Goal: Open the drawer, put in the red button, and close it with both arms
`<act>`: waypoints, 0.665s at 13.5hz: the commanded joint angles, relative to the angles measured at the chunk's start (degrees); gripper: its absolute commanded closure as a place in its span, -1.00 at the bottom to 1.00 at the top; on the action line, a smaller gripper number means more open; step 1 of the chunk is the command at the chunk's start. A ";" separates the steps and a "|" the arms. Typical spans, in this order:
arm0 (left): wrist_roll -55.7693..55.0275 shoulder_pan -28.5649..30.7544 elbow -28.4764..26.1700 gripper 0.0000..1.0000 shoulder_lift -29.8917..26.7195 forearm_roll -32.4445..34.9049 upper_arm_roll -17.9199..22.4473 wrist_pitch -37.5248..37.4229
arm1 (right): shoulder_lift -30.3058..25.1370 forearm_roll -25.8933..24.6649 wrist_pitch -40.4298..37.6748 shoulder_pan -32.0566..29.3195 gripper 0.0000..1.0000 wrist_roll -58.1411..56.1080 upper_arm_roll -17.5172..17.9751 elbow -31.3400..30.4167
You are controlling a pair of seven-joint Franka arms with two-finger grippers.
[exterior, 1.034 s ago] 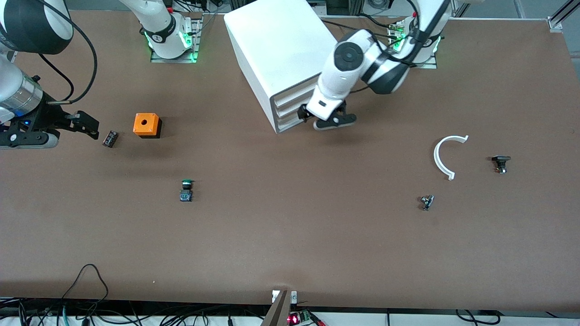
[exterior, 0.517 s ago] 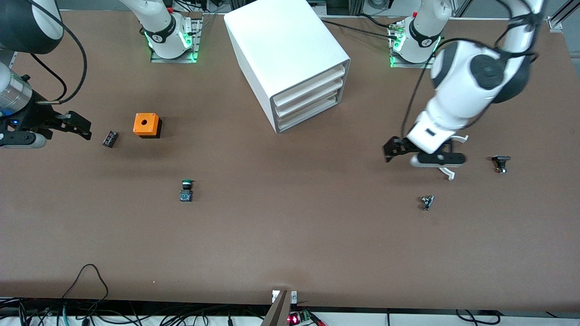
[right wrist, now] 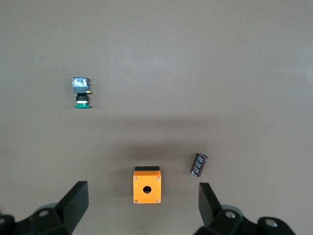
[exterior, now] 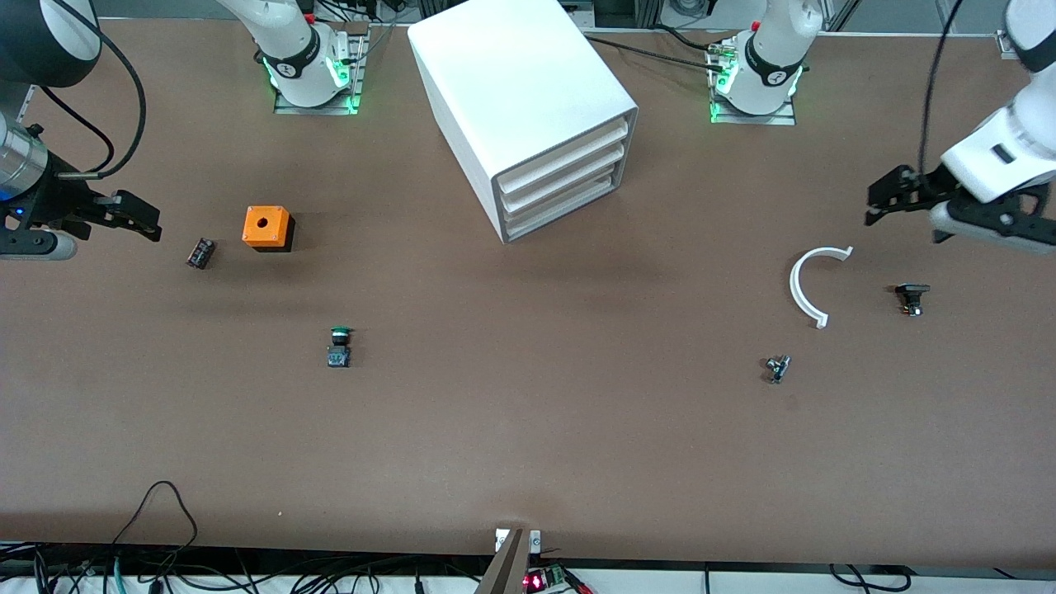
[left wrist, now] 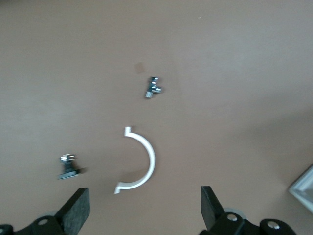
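Front view shows the drawer flush with the two around it in the white cabinet, well apart from both hands. The red button appears nowhere on the table, so it is probably inside already; only the green-capped button lies out, well clear of the right gripper. That gripper hangs empty, fingers spread, at its own end of the table, near a dark cylinder and an orange box. The left gripper hovers at its end, fingers apart and holding nothing, high above and somewhat beside a white curved piece. All three steps look done; what remains is for both arms to park.
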 commanded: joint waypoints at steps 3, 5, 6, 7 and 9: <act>1.42 -0.70 1.75 -1.00 1.64 2.18 -0.33 -1.91 | -0.64 1.08 -1.12 -0.06 -1.00 -0.88 -0.31 0.48; 1.07 -0.70 3.76 -1.00 1.90 2.18 -0.59 -4.36 | -1.08 1.08 -1.20 -0.06 -1.00 -0.88 -0.48 0.13; 1.07 -0.79 4.12 -1.00 2.34 2.27 -0.50 -4.73 | -1.61 0.90 -1.20 -0.06 -1.00 -1.05 -0.65 -0.22; 1.07 -0.79 4.82 -1.00 2.69 2.27 -0.59 -4.82 | -2.05 0.90 -1.20 -0.06 -1.00 -1.05 -0.66 -0.92; 1.07 -0.70 5.27 -1.00 2.96 2.27 -0.50 -5.34 | -2.93 0.82 -0.77 -0.06 -1.00 -1.05 -0.66 -1.90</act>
